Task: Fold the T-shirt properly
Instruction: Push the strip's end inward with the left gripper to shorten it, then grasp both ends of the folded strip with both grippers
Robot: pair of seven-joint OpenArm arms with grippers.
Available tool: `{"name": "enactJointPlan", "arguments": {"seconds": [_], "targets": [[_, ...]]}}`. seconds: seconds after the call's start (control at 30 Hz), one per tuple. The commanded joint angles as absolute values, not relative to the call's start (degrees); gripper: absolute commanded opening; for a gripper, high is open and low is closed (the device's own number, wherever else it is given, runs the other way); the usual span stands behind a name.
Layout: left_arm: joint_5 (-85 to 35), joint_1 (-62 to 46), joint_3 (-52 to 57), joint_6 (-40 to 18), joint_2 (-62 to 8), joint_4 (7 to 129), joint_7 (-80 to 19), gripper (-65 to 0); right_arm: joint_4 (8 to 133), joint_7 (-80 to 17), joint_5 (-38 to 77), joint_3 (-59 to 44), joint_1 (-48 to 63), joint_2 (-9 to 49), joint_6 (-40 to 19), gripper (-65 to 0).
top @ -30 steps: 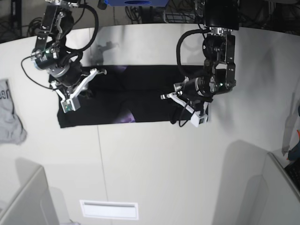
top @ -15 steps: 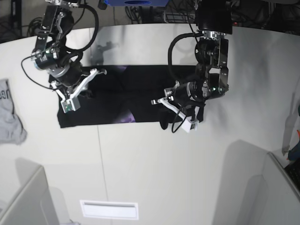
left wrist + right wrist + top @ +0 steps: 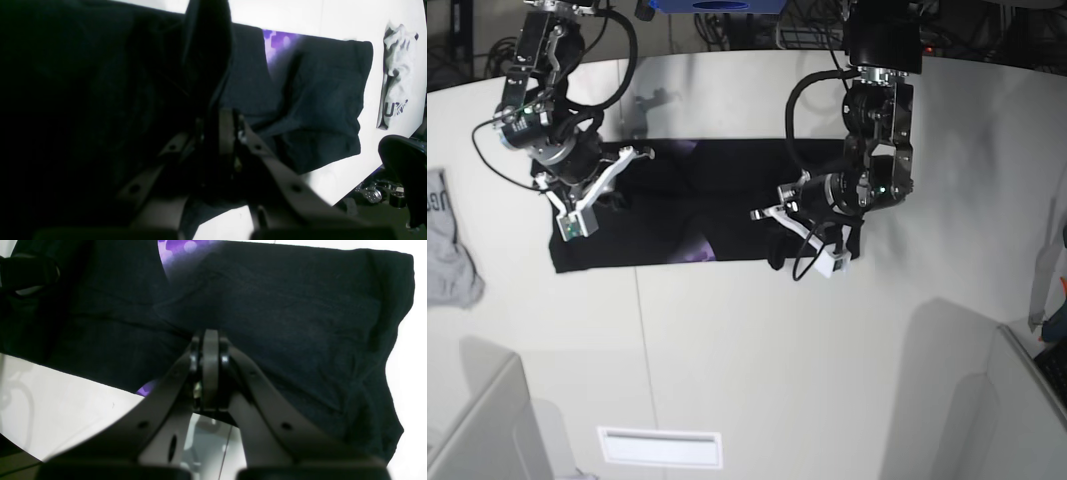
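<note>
Over on the right of the base view, left end effector (image 3: 799, 243), clamped on the T-shirt (image 3: 677, 225) edge, has dragged it inward since a second ago, so the fold's underway.

The large black short-sleeved cloth T-shirt (image 3: 677, 215) (image 3: 283, 316) (image 3: 317, 100) lies as a long flat band across the white table (image 3: 757, 350), plain side mostly up. Patches of purple print peek out at its far edge and near edge. One end is bunched and lifted off the table.
</note>
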State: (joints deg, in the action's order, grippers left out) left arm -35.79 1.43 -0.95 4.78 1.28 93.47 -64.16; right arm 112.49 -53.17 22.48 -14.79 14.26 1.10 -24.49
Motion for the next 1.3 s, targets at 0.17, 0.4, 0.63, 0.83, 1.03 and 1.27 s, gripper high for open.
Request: {"name": "enactJointPlan", "arguments": {"seconds": [0.17,0.4,0.63,0.83,1.03,1.27], "targets": [[-36.6,2.4,-1.0,4.8,1.6,94.5,-63.9,-65.0,113.5,-52.1,23.3,-15.0,13.7,1.5,-24.7,-65.0],[-36.6,2.4,-1.0,4.7,3.4,94.5,-63.9,-40.2,113.5,-52.1,23.3,-15.0,13.7,1.5,-24.7,-65.0],[-36.7,7.0,-9.9,4.6,5.7,91.6,-64.1,-25.2,113.5,-52.1,23.3,-15.0,13.7,1.5,-24.7,-65.0],[-36.7,5.7,-7.4,4.7,3.1,101.0,-64.7,-25.8,113.5,-52.1,23.4,-19.0,13.4,1.3,-24.7,-65.0],[-36.8,-3.4,11.5,3.5,-7.3,108.8,-66.1,-65.0,113.4,-62.6,23.4,-28.1,6.2,1.7,-24.7,-62.0],[-36.2,-11.6,30.3,-7.3,-14.5,108.4,-65.7,-65.0,102.0,-70.6,22.9,-38.5,-4.3,3.3,-37.7,-12.2]]}}
